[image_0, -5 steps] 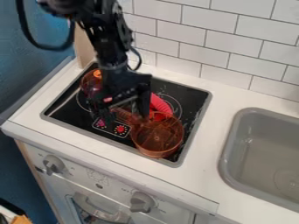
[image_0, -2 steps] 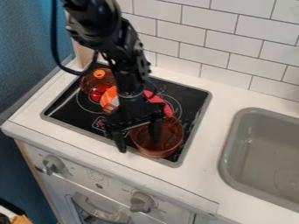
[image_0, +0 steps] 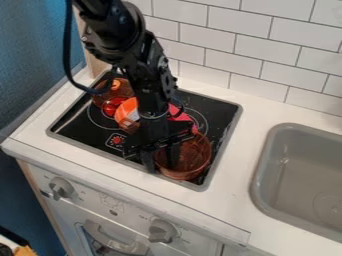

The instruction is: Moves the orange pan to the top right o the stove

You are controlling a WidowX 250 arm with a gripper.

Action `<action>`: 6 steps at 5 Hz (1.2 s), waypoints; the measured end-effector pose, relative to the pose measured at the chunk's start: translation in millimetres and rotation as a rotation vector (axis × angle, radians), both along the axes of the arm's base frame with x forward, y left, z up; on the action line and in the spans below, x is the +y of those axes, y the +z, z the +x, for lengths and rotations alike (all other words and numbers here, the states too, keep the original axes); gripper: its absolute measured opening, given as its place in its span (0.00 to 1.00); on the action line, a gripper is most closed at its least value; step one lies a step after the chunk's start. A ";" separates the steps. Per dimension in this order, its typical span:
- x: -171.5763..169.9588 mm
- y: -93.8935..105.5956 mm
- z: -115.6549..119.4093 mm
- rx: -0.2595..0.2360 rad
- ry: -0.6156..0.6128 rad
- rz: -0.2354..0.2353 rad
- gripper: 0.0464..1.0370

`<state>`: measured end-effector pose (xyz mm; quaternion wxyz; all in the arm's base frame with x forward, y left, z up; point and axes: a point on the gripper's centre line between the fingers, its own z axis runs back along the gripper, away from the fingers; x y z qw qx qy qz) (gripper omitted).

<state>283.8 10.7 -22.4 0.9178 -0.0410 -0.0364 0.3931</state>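
My gripper (image_0: 161,167) has drawn its fingers nearer together, but they stand apart, astride the left wall of the orange pan (image_0: 192,159), at the near right of the stove (image_0: 224,111). My arm (image_0: 137,52) slants down from the far left. White tiles (image_0: 248,46) rise beyond; a grey sink (image_0: 300,175) lies right.

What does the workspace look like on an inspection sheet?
Surface: black stove in a white counter.
Job's things: orange pan, front right of the stove.
Clutter: see-through pot, back left; orange item and pink item beside the arm.
Gripper: the gripper is at the pan's left side, fingers apart, one seemingly inside the rim.
Cables: black cable looping down left of the arm.
Surroundings: tiled wall behind, blue wall left, grey sink right.
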 end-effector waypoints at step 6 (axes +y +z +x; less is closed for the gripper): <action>-16.5 71.5 27.3 -0.079 0.064 -0.116 0.03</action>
